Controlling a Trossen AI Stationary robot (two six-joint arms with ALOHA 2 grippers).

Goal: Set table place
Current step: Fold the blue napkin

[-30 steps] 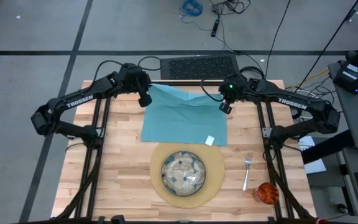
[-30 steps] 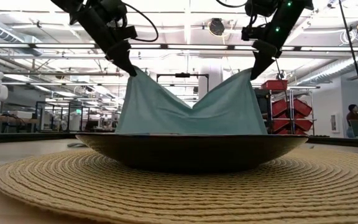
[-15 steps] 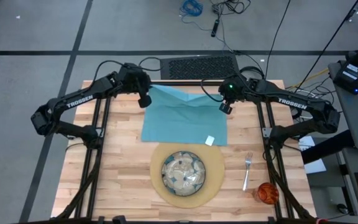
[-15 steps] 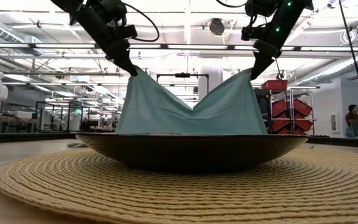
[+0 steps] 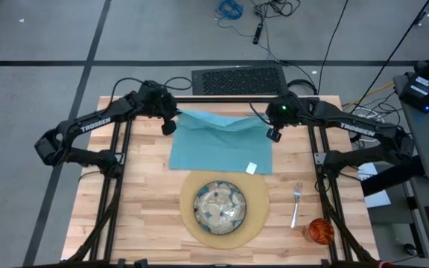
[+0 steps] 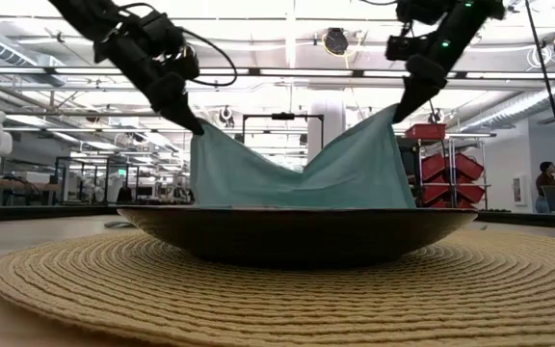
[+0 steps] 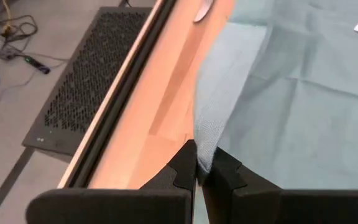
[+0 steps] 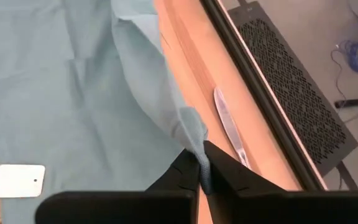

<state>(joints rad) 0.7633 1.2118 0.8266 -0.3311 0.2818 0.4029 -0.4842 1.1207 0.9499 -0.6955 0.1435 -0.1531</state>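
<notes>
The teal napkin (image 5: 220,145) lies spread on the table (image 5: 140,216) beyond the round tan placemat (image 5: 258,195), which carries the green-patterned plate (image 5: 220,206). The napkin's near part rests on the wood and its two far corners are raised. My left gripper (image 5: 168,126) is shut on the far left corner and my right gripper (image 5: 274,134) on the far right corner. A fork (image 5: 296,205) and an orange cup (image 5: 320,231) lie at the near right. A knife (image 8: 229,127) lies by the far edge. The spoon is out of view. My left gripper pinches the napkin's far left corner (image 7: 202,140) between its two fingers, slanting down from above. The corner is lifted off the table (image 6: 200,135) and the cloth slopes down from it. My right gripper pinches the napkin's far right corner (image 8: 194,134) between its two fingers, slanting down from above. That corner is held higher (image 6: 391,111); the edge between the two corners sags in the middle.
A black perforated panel (image 5: 238,78) lies on the floor just beyond the table's far edge. The black frame rail (image 7: 123,106) runs along that edge. A white tag (image 5: 252,168) sits on the napkin's near right part. Bare wood shows at the table's left.
Both grippers have moved apart and a little toward the near edge, still shut on the corners. My left gripper has also come down, so its corner is lower. The napkin's far edge has come toward the near edge and stretched wider; its near part has stayed on the table.
</notes>
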